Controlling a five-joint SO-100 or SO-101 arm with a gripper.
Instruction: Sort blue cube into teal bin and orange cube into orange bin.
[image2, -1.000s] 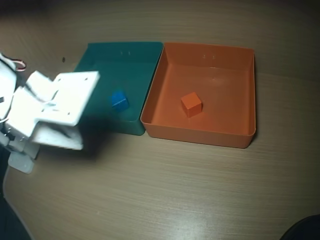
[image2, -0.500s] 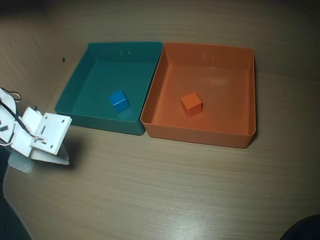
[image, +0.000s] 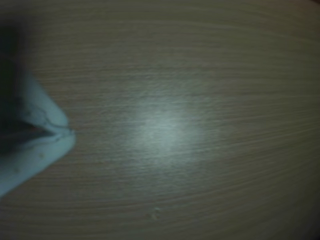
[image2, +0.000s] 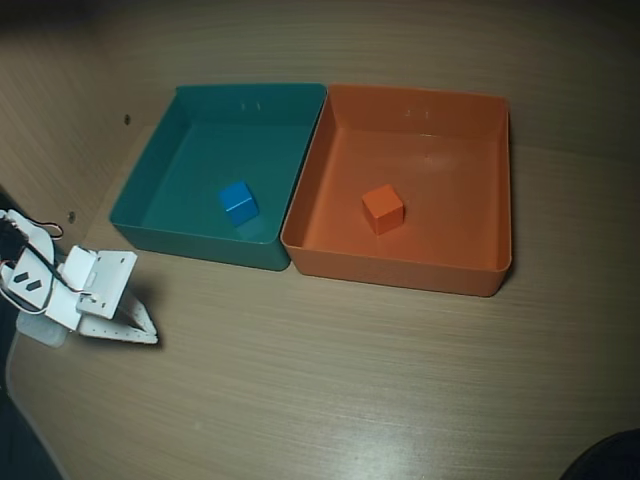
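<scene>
blue cube (image2: 237, 201): inside teal bin (image2: 150, 180), edges turned slightly off its walls
orange cube (image2: 382, 208): inside orange bin (image2: 500, 190), right of teal bin, also turned
claw (image: 70, 133): fingers together, empty, blurred, over bare bench (image2: 350, 380)

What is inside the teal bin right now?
The teal bin holds only the blue cube, resting on its floor right of centre in the overhead view. Nothing covers the interior; all of the floor shows.

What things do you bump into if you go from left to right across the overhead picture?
White robot arm with its jaws → square teal plastic bin → small blue cube → square orange plastic bin, whose left wall comes first → small orange cube.
</scene>
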